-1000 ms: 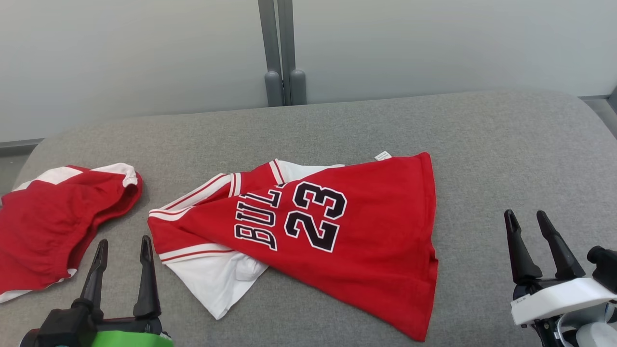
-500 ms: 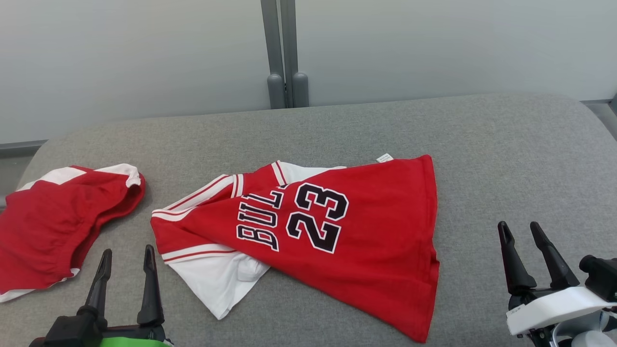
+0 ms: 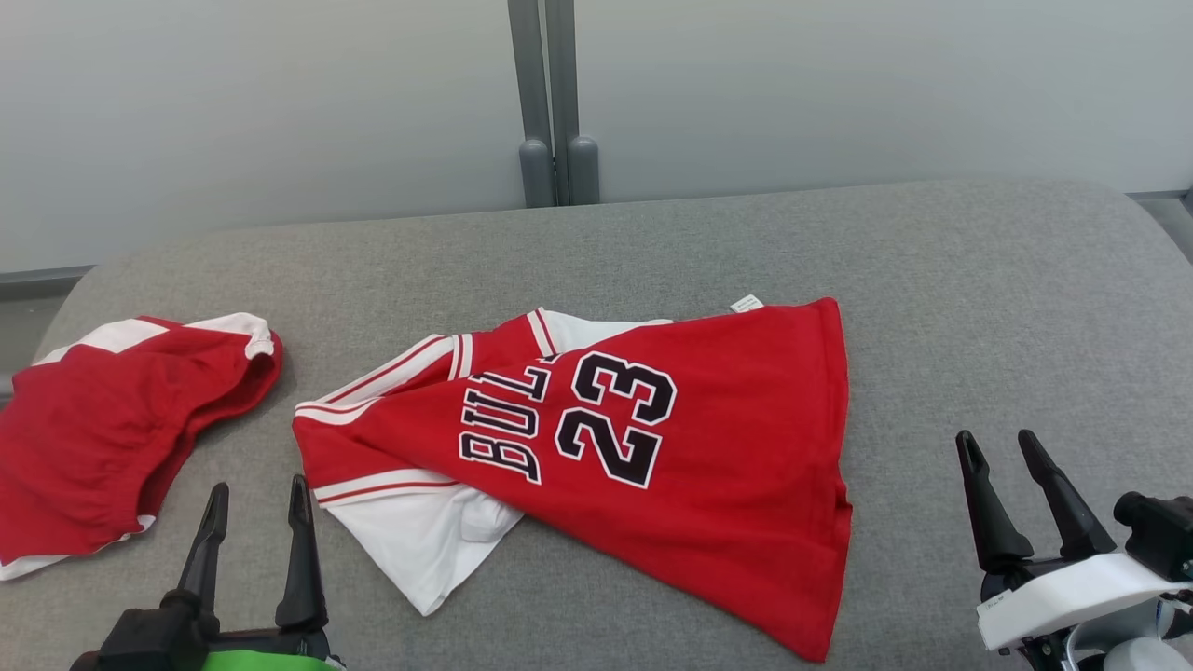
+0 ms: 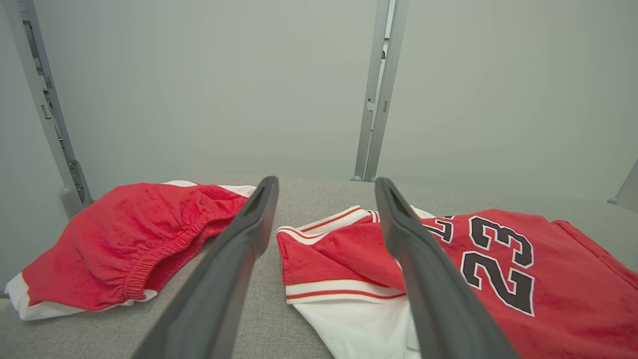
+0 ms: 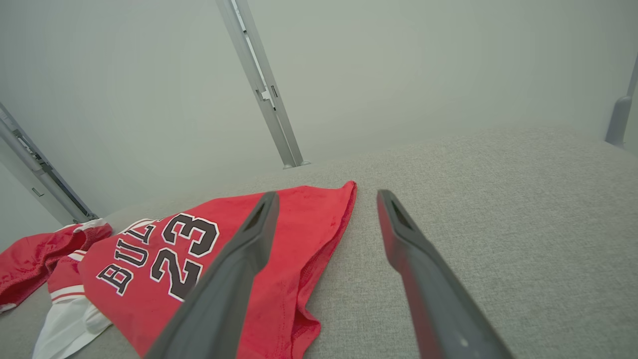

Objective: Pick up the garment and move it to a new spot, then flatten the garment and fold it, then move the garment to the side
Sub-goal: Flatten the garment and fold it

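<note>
Lying at the left of the counter [image 3: 979, 280] are red shorts [image 3: 112, 438]; just right of them the left fingers [image 3: 298, 550] stand wide apart, holding nothing. The jersey [image 3: 708, 485] sprawls crumpled mid-counter. Right of its hem, the right fingers [image 3: 986, 503] gape equally wide and empty.

You've got soft matt knit cloth on the jersey [image 3: 708, 485], numbers look printed flat; shorts [image 3: 93, 438] at 9 o'clock same cloth, fuzzier; pad [image 3: 932, 280] rough grey weave; post [image 3: 550, 93] at 12 smooth satin metal; matt dark plastic fingers [image 4: 239, 259] on left gripper [image 3: 259, 486] and right gripper [image 3: 994, 438].
</note>
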You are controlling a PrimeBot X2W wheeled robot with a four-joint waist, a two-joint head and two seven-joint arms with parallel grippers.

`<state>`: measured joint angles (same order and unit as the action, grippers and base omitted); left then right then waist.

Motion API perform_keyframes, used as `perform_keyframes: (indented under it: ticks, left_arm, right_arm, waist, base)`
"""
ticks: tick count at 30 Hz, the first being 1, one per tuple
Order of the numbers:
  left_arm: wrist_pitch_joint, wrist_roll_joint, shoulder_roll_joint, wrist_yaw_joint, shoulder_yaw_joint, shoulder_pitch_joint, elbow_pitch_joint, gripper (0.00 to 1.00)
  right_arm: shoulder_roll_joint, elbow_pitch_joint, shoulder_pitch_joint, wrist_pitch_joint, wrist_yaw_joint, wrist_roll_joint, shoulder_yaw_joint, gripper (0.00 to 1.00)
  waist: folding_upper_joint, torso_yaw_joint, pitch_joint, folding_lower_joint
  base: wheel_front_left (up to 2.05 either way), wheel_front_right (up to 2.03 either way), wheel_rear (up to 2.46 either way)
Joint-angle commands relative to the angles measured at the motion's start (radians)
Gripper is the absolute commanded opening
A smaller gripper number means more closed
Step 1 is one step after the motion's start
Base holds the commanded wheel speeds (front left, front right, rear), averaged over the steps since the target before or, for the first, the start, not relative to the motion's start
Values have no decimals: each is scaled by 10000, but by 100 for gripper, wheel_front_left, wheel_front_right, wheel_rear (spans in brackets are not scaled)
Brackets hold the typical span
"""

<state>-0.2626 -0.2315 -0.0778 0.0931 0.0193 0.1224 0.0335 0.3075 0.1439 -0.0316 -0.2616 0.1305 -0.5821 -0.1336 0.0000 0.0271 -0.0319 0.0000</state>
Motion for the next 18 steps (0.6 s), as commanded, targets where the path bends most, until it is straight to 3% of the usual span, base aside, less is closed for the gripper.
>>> perform_keyframes:
  ticks: [1, 3, 5, 10, 18]
  left_arm:
    - [-30, 94, 27, 35, 21, -101, 71, 100]
    - [-12, -162, 70, 47, 19, -35, 413, 100]
    - [246, -637, 106, 77, 89, -77, 756, 100]
    - [1967, -1545, 26, 185, -76, -194, 1300, 100]
    - [4204, -2607, -138, 276, -491, -416, 1018, 100]
  right_arm:
    - [65, 79, 30, -42, 5, -100, 30, 100]
    - [72, 314, -52, 225, 5, -385, -73, 100]
    - [131, 536, -154, 1166, 8, -968, -542, 100]
    - [397, 939, -352, 3478, 8, -2626, -1282, 100]
    - [329, 733, -345, 5308, 6, -3816, -1933, 100]
  waist:
    - [0, 10, 12, 0]
    - [0, 36, 29, 0]
    - [0, 50, 73, 0]
    - [0, 139, 213, 0]
    - [0, 251, 652, 0]
  base:
    - [0, 0, 0]
    - [0, 0, 0]
    - [0, 0, 0]
    - [0, 0, 0]
    - [0, 0, 0]
